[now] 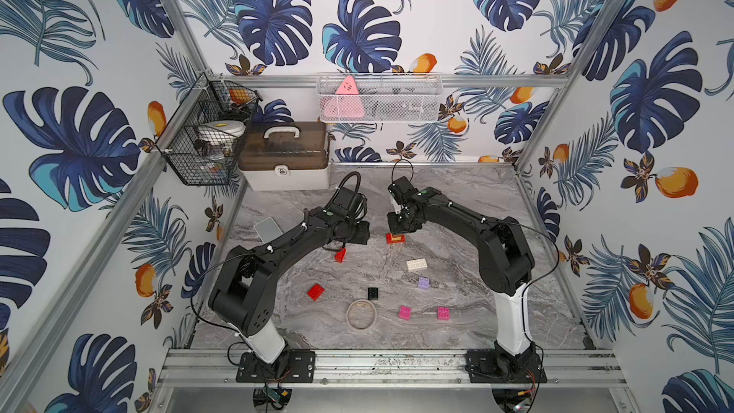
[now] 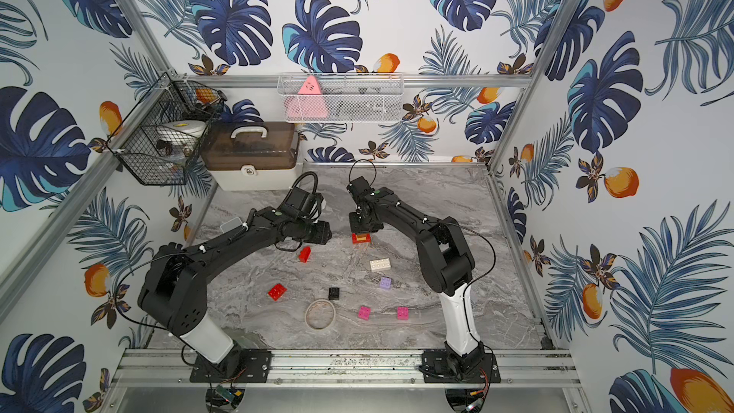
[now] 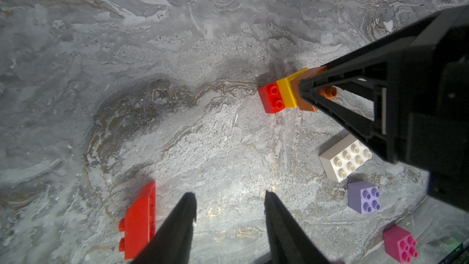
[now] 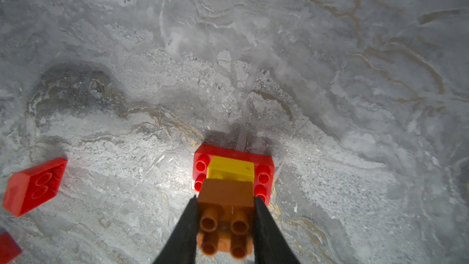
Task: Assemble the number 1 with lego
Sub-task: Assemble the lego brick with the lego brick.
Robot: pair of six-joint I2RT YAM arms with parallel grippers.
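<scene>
Reference: clock face laid on the table as in the top views, 12 toward the back wall, 6 toward the arm bases.
Right gripper [image 4: 225,200]: closed onto the small orange studded plastic brick [image 4: 225,191], one finger pressed against each of two opposite sides.
Stack: the orange brick is seated on a small yellow plastic brick [image 4: 229,168], which is seated mid-way along a long red studded base brick [image 4: 233,152]. Red studs are left bare at both ends.
Stack position: just past mid-table at 12 [image 1: 396,238]. The base appears to rest on the grey marbled tabletop [image 1: 476,208].
Left gripper [image 3: 229,195]: jaws parted to roughly a mid gap, nothing between them, hanging over bare table at 10 to 11.
Red sloped brick [image 3: 140,219]: tipped on its side just beside a left fingertip, not touched. Seen at 9 in a top view [image 1: 340,256].
Loose bricks, all apart: flat red square brick [image 1: 315,292] at 8; black square brick [image 1: 372,293] at 6; long white brick [image 1: 416,265] at 3; lilac square brick [image 1: 423,283] at 4, near the white one.
Pink square bricks: two, at 5 [image 1: 404,312] and [image 1: 443,313].
Flat tan ring [image 1: 361,314]: at 6, near the black brick.
Pale grey rounded square box [image 1: 267,229]: at 10, partly hidden by the left arm.
Writing: a strip of small print is seen at a corner of the left wrist view, too blurred to be read.
</scene>
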